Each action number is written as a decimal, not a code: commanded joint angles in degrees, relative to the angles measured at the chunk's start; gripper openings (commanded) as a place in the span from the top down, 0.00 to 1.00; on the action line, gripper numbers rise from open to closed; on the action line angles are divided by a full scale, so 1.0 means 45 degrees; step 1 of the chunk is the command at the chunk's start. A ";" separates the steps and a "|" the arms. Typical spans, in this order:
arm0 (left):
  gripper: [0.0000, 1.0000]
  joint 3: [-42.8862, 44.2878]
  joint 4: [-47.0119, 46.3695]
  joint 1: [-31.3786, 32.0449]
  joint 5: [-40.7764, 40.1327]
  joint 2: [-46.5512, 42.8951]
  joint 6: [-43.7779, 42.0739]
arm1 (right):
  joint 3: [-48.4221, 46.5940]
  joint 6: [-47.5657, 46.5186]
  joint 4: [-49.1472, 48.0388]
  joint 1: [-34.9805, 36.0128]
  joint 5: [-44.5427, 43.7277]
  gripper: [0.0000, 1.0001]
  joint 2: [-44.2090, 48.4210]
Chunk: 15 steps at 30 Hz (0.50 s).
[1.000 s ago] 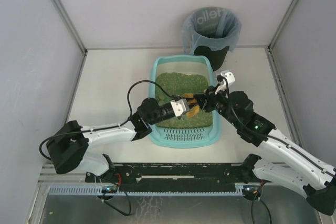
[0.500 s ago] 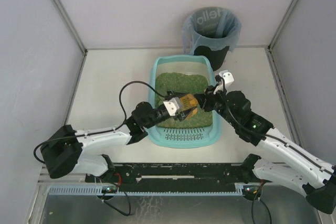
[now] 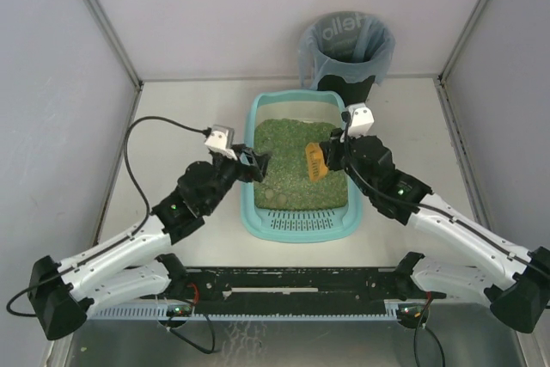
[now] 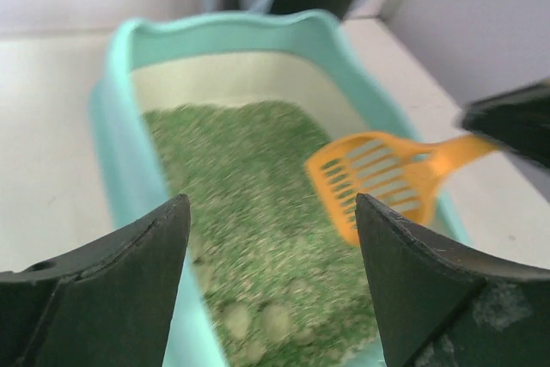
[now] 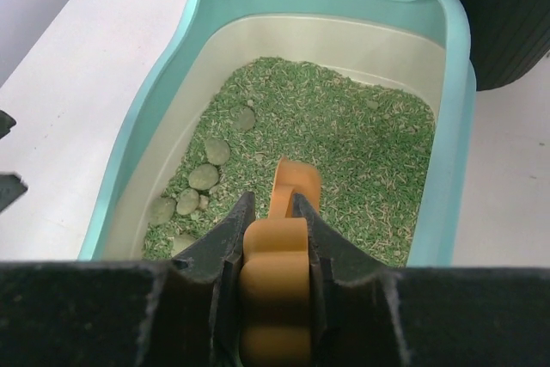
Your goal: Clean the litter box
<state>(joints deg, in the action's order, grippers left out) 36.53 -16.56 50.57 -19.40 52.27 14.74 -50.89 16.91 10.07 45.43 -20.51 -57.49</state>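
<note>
On the white table [image 3: 172,118], the large light-teal rectangular plastic litter box [image 3: 249,212] sits at the middle, just ahead of the two arm bases. Its slotted grille ledge is at the 6 o'clock end in the top view. Green granular litter [image 3: 288,148] covers its floor.

The left gripper [image 3: 255,163] hangs over the tray's wall at 9 o'clock. Its dark fingers [image 4: 112,290] are spread wide with nothing between them. The left wrist view looks between them along the teal rim [image 4: 116,126].

The right gripper [image 3: 331,156] reaches in from 3 o'clock. Its jaws are clamped on the handle of an orange slotted plastic scoop [image 3: 315,163]. The scoop head [image 4: 374,178] is tilted over the right half of the litter. Whether its edge touches the grains cannot be told. The right wrist view shows the handle [image 5: 275,290] pinched between the fingertips of that gripper [image 5: 273,212].

Several rounded green clumps [image 5: 204,176] lie in the litter near 7 o'clock, towards the left wall.

Beyond the tray's far end, at about 1 o'clock, stands a round black bin with a grey-blue bag liner [image 3: 346,49].
</note>
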 commanded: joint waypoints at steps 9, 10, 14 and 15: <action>0.34 0.0644 0.6423 -0.2643 0.1497 -0.0209 0.3001 | -0.1502 0.1056 -0.1421 -0.1005 0.1241 1.00 -0.2412; 0.37 0.0777 0.6493 -0.2643 0.1693 0.0059 0.2889 | -0.1529 0.1217 -0.1561 -0.1186 0.1563 1.00 -0.2630; 0.46 0.1088 0.6545 -0.2643 0.2135 0.0981 0.2575 | -0.1684 0.1648 -0.2414 -0.1691 0.2580 1.00 -0.3464; 0.48 0.1145 0.6564 -0.2643 0.2142 0.1175 0.2477 | -0.1816 0.1628 -0.2496 -0.1745 0.2651 1.00 -0.3687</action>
<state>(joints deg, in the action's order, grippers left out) 38.04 11.68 38.92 -12.91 54.76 27.64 -55.27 21.28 5.43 39.03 -13.41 -71.85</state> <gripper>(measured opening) 0.562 0.193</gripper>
